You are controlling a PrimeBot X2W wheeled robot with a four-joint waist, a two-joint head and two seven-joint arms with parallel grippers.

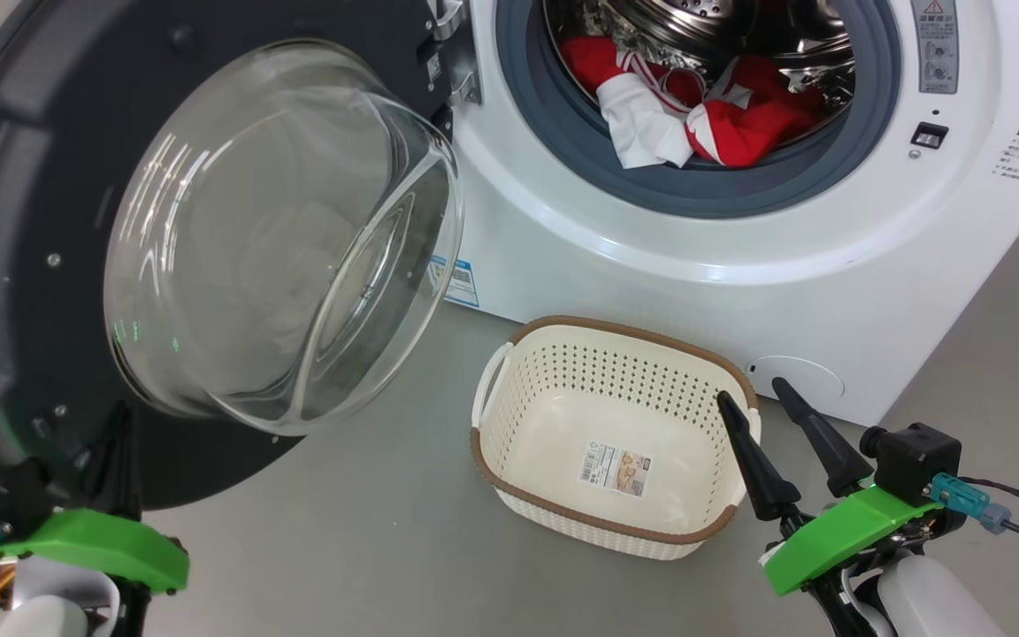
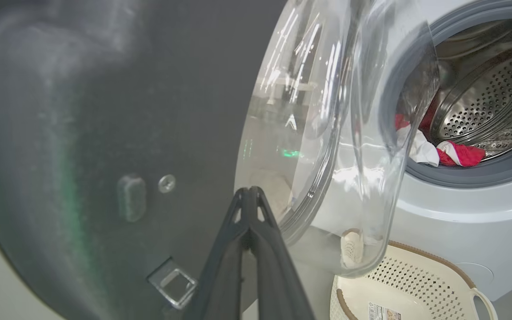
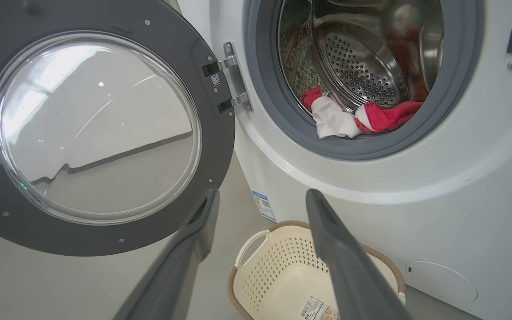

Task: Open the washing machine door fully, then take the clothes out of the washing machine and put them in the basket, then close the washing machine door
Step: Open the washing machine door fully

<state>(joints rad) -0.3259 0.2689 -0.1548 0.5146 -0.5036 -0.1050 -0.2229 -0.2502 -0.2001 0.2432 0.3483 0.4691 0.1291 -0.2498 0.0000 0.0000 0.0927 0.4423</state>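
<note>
The washing machine door (image 1: 32,265) stands swung wide, its glass bowl bulging over the floor (image 1: 386,548) just left of the basket (image 1: 509,425). The clothes (image 1: 695,115) lie at the washing machine (image 1: 651,239) drum's front lip, with nothing in front of them. The left hand (image 2: 249,193) is clenched empty by the door's lower edge. The right hand (image 1: 753,394) is spread, holding nothing, above the basket's right rim.

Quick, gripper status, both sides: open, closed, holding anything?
Left gripper: closed, fingers pressed together, nothing between them.
Right gripper: open, empty, beside the cream-white perforated plastic basket.
</note>
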